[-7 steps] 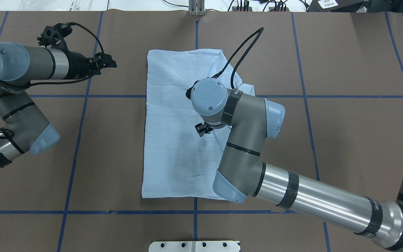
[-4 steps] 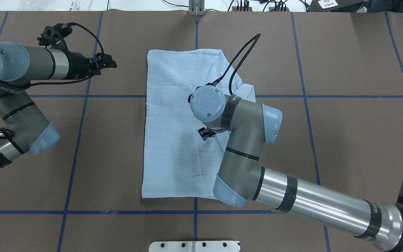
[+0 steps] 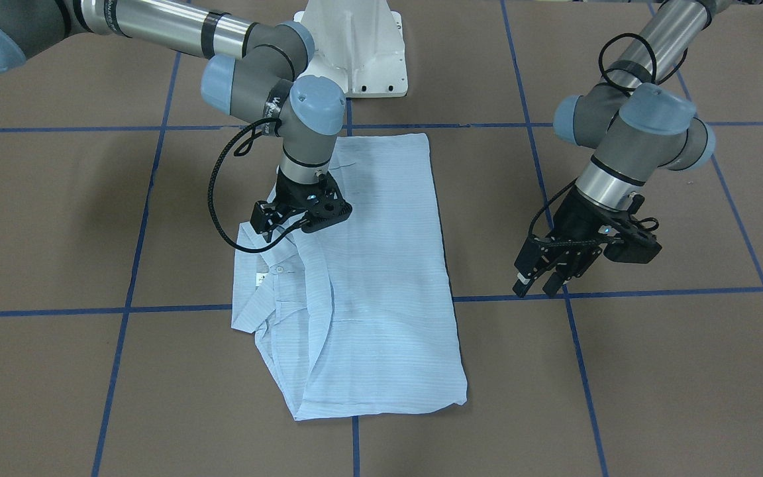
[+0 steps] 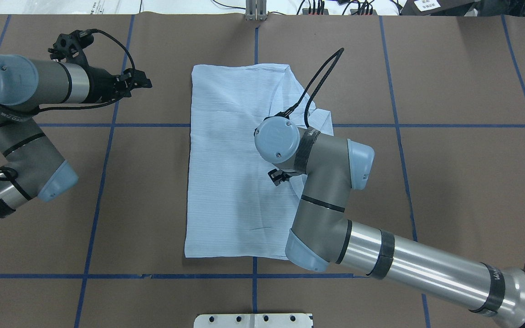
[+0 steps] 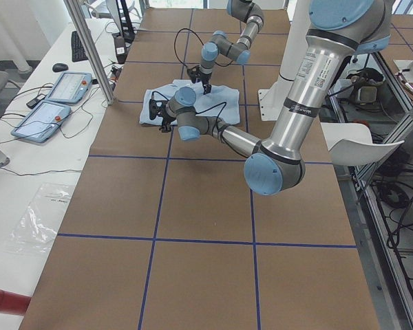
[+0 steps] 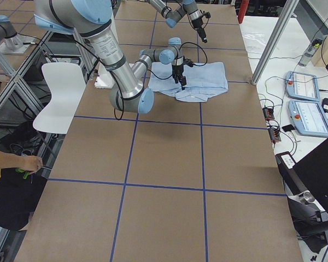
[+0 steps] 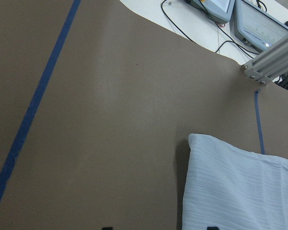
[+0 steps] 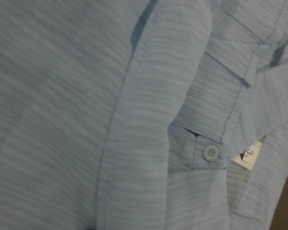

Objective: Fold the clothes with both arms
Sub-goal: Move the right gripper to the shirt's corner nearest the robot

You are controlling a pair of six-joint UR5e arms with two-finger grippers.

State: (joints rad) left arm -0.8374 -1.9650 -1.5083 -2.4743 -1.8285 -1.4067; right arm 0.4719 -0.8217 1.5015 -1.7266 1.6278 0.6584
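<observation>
Brown surface [image 4: 449, 182] marked with blue tape grid. Folded light-blue shirt [image 4: 230, 173] laid flat at centre. Right arm [image 4: 408, 262] extended over shirt; right end effector [image 3: 302, 218] positioned over collar area, finger spacing not discernible. Left arm [image 4: 25, 146] positioned left of shirt, well apart; left end effector [image 3: 540, 283] fingers spread. White button [image 8: 210, 152] seen just beside neck label [image 8: 248, 157].

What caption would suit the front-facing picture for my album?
Right gripper over a folded light-blue shirt, left gripper open beside it.
</observation>
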